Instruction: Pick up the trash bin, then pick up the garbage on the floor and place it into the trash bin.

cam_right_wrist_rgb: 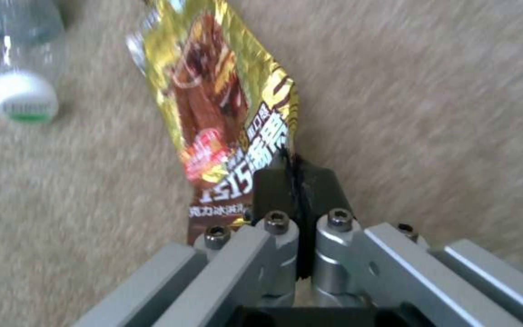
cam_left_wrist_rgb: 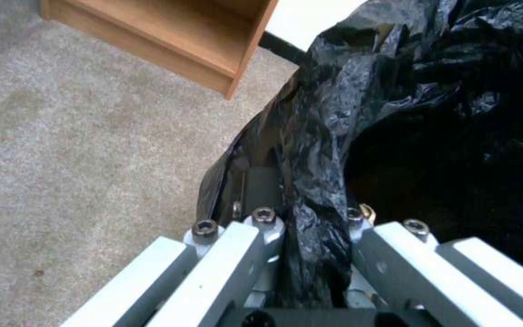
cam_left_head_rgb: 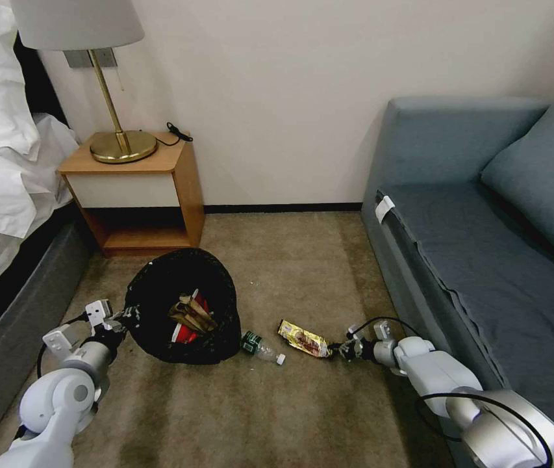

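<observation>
The trash bin [cam_left_head_rgb: 160, 292], lined with a crinkly black bag [cam_left_wrist_rgb: 358, 91], is tilted on the carpet with its mouth towards me. A crumpled brown paper bag [cam_left_head_rgb: 192, 313] and a red packet [cam_left_head_rgb: 189, 333] lie inside it. My left gripper [cam_left_head_rgb: 123, 322] [cam_left_wrist_rgb: 307, 213] is shut on the bin's near-left rim, with the bag pinched between its fingers. A small clear bottle [cam_left_head_rgb: 260, 347] [cam_right_wrist_rgb: 19, 50] lies on the floor just right of the bin. Further right lies the long gold wrapper [cam_left_head_rgb: 302, 338] [cam_right_wrist_rgb: 225, 104], and my right gripper [cam_left_head_rgb: 340, 351] [cam_right_wrist_rgb: 298, 181] is shut on its near end.
A wooden nightstand [cam_left_head_rgb: 140, 195] with a brass lamp [cam_left_head_rgb: 117, 140] stands against the wall behind the bin. The bed [cam_left_head_rgb: 4, 214] runs along the left and a grey-blue sofa [cam_left_head_rgb: 484, 247] along the right. Open carpet [cam_left_head_rgb: 277, 416] lies between my arms.
</observation>
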Controlling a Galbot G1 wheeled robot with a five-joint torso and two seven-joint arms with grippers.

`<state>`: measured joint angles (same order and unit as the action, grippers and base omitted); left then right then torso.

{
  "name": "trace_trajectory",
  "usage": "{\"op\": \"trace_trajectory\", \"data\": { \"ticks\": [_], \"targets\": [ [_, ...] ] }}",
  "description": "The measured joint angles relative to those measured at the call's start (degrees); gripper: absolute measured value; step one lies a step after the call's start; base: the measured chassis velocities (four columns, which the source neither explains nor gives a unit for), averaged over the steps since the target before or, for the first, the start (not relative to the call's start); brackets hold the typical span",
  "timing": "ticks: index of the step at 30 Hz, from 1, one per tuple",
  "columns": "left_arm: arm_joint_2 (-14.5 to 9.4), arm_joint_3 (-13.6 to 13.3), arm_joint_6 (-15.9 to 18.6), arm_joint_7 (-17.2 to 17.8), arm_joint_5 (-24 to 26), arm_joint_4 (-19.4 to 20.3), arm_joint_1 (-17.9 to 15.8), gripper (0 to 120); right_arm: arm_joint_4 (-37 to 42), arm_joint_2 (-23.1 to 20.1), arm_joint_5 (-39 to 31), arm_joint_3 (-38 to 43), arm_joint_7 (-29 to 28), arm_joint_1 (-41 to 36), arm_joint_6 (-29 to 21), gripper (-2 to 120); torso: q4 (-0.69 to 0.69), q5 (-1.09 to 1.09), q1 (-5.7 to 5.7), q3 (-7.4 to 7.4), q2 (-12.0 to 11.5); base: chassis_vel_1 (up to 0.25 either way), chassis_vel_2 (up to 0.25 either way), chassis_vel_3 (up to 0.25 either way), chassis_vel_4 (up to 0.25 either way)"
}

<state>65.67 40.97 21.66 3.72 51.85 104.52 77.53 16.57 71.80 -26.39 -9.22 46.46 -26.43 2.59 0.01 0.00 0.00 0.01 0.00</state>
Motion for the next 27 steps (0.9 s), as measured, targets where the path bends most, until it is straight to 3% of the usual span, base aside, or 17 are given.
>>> {"op": "trace_trajectory", "data": {
  "ticks": [16, 22, 27],
  "targets": [
    [-0.4, -1.3, -0.1, -0.2, 0.7, -2.1, -1.1, 3, 24.8, -12.2, -8.6, 2.6, -8.0, -5.1, -3.1, 0, 0.05, 0.05, 0.0, 0.0, 0.0, 0.0, 0.0, 0.0, 0.0],
    [-0.5, -2.0, 0.0, -0.4, 2.4, -2.2, -1.4, 3, 37.5, -17.3, -10.8, 6.4, -12.7, -7.1, -4.2, 0, -0.08, -0.08, 0.0, -0.01, 0.0, 0.0, 0.0, 0.0, 0.0],
    [-0.6, -2.5, 0.2, -0.5, 3.2, -2.5, -1.8, 3, 45.1, -19.8, -12.6, 9.4, -15.4, -8.0, -4.8, 0, -0.05, -0.05, 0.0, -0.01, 0.0, 0.0, 0.0, 0.0, 0.0]
  ]
}}
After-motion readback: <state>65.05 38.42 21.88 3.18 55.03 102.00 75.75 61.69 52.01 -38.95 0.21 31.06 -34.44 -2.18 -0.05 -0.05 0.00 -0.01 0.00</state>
